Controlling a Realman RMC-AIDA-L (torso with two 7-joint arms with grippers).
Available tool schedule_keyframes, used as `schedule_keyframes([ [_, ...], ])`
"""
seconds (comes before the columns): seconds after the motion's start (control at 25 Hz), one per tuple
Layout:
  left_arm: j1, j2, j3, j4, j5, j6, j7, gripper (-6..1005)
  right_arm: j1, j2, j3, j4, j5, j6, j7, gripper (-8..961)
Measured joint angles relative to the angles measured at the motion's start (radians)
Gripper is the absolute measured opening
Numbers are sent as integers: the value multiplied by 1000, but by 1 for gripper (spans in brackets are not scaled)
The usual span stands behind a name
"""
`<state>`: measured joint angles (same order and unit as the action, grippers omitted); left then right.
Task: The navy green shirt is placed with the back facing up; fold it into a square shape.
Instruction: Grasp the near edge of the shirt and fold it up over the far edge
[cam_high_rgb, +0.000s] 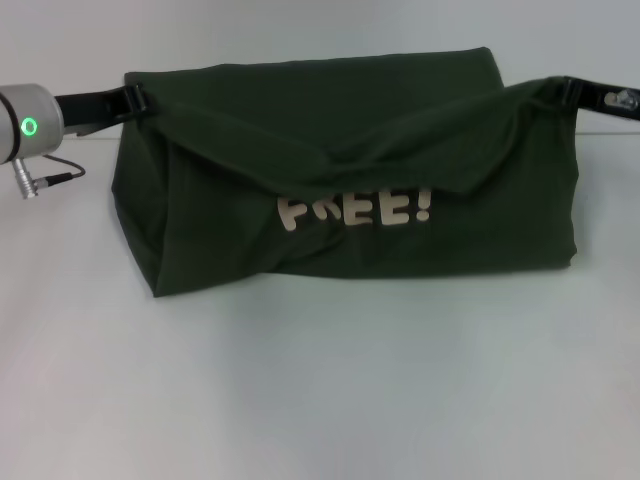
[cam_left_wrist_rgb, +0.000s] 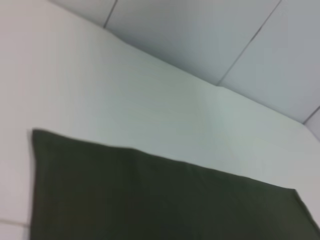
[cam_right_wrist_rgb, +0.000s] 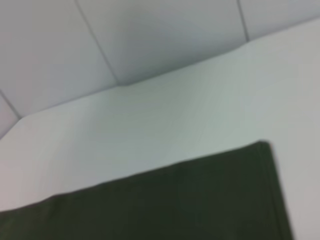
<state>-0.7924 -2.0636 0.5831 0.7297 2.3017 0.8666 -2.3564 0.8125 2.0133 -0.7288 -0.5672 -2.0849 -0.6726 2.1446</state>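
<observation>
White desk (cam_high_rgb: 320, 400) surface lies bare nearest the robot. Beyond it, the navy green shirt (cam_high_rgb: 340, 200) rests at the centre of the desk, its long axis running left to right. One layer is lifted from the near side and carried away from the robot, so the cream lettering (cam_high_rgb: 355, 210) of the front faces the head camera.

The left hand (cam_high_rgb: 135, 98) is at the shirt's upper left corner, the right hand (cam_high_rgb: 565, 90) at its upper right corner. Each appears closed on a pinch of fabric, and the cloth sags between the two. Both hands sit at roughly equal height and depth, so neither arm is nearer.

The coming move likely depends on the raised edge staying parallel to the far edge as it comes down.

Both wrist views show a flat fabric edge on the desk. No containers are present.
</observation>
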Motion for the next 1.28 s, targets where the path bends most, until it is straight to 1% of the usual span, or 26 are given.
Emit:
schedule_keyframes([
  [0.08,-2,-5,51,-2,0,-46,0,-2,10,4,-27,11,-3,44,-3,52],
  [0.2,-2,-16,151,-8,3,-116,1,-2,24,10,-99,32,-4,116,-3,52],
  [0.32,2,-21,230,-8,3,-171,2,-2,42,17,-153,59,-4,191,-3,52],
  [0.36,3,-21,243,-7,4,-180,2,-2,46,20,-163,64,-4,208,-4,52],
  [0.52,11,-23,251,3,3,-189,2,-2,50,26,-176,67,-4,228,-4,52],
  [0.68,22,-27,248,23,-1,-192,-1,-1,48,27,-172,61,-4,235,-4,51],
  [0.92,30,-57,255,55,4,-236,-6,-1,70,27,-202,65,-5,282,-5,51],
  [1.0,31,-61,256,59,5,-240,-6,-2,83,29,-231,67,-6,287,-5,51],
  [1.12,36,-69,257,68,6,-247,-6,-2,90,31,-246,67,-6,289,-8,52],
  [1.28,56,-89,255,101,6,-257,-5,17,105,35,-266,72,-6,292,-24,51],
])
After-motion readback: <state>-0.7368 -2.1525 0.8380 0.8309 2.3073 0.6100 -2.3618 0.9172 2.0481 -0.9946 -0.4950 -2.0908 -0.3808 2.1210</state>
